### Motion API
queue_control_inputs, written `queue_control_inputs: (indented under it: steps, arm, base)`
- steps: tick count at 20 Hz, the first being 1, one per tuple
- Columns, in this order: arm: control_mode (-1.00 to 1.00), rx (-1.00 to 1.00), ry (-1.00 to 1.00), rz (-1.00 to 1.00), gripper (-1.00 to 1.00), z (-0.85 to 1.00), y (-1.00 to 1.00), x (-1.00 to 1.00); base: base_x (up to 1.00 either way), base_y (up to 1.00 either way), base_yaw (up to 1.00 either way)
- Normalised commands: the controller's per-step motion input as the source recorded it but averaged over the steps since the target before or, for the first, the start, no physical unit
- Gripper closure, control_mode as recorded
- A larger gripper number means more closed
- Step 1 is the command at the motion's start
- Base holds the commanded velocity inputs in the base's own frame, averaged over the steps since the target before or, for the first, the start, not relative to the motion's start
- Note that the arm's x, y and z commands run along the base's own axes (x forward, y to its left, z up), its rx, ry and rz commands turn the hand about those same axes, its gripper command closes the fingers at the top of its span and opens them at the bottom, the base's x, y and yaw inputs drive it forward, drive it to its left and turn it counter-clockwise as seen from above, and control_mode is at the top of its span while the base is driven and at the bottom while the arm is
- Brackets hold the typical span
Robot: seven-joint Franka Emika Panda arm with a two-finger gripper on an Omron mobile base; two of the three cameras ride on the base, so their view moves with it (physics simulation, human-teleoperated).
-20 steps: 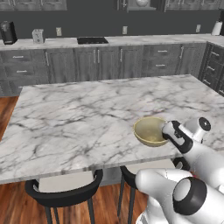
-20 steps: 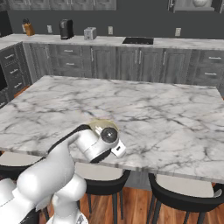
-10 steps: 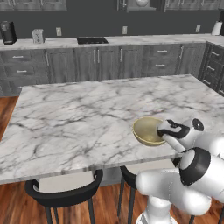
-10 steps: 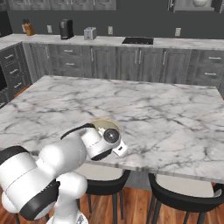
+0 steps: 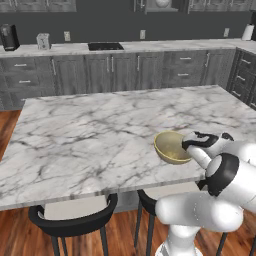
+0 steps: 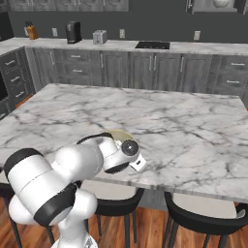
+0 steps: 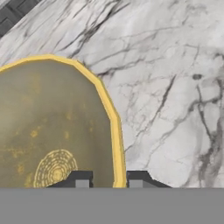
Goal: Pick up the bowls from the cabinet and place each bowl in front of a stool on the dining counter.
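Observation:
A mustard-yellow bowl (image 5: 171,146) (image 6: 120,134) sits upright on the dining counter (image 5: 90,135) (image 6: 184,126) near its front edge, above a stool (image 5: 155,197). My gripper (image 5: 193,145) (image 7: 109,179) reaches its right rim from the side. In the hand view the two fingertips (image 7: 81,179) straddle the rim of the bowl (image 7: 52,131), one inside and one outside, and are open around it. A pale round bowl (image 5: 162,3) (image 6: 222,2) shows in the open wall cabinet (image 5: 175,6) (image 6: 203,6) at the top edge.
Black stools (image 5: 75,220) (image 6: 203,218) stand under the counter's near edge. Grey base cabinets (image 5: 125,70) with a cooktop (image 5: 105,46), a coffee maker (image 5: 8,37) and a toaster (image 5: 43,40) line the far wall. My own arm (image 6: 72,169) bulks low in front.
The arm's elbow has swung and rolled while the hand stayed at the bowl's rim. The yellow bowl has shifted slightly away from the counter's front edge.

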Motion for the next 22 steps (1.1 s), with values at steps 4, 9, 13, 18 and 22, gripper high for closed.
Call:
queue_control_inputs:
  steps: [4, 9, 13, 18, 22]
  arm:
    - [-1.0, 0.0, 0.0, 0.0, -1.0, 0.45, -0.01, -0.1]
    - [-1.0, -0.01, -0.05, -0.02, -1.0, 0.85, 0.0, 0.0]
    - [-1.0, -0.05, -0.08, 0.0, -1.0, 0.95, 0.0, -0.37]
    - [-1.0, -0.04, -0.09, 0.06, -1.0, 0.75, 0.05, -0.99]
    - [-1.0, -0.07, -0.1, 0.18, -1.0, 0.8, 0.62, -1.0]
  base:
    - [0.0, 0.0, 0.0]
    - [0.0, 0.0, 0.0]
    - [0.0, 0.0, 0.0]
    - [0.0, 0.0, 0.0]
    - [0.0, 0.0, 0.0]
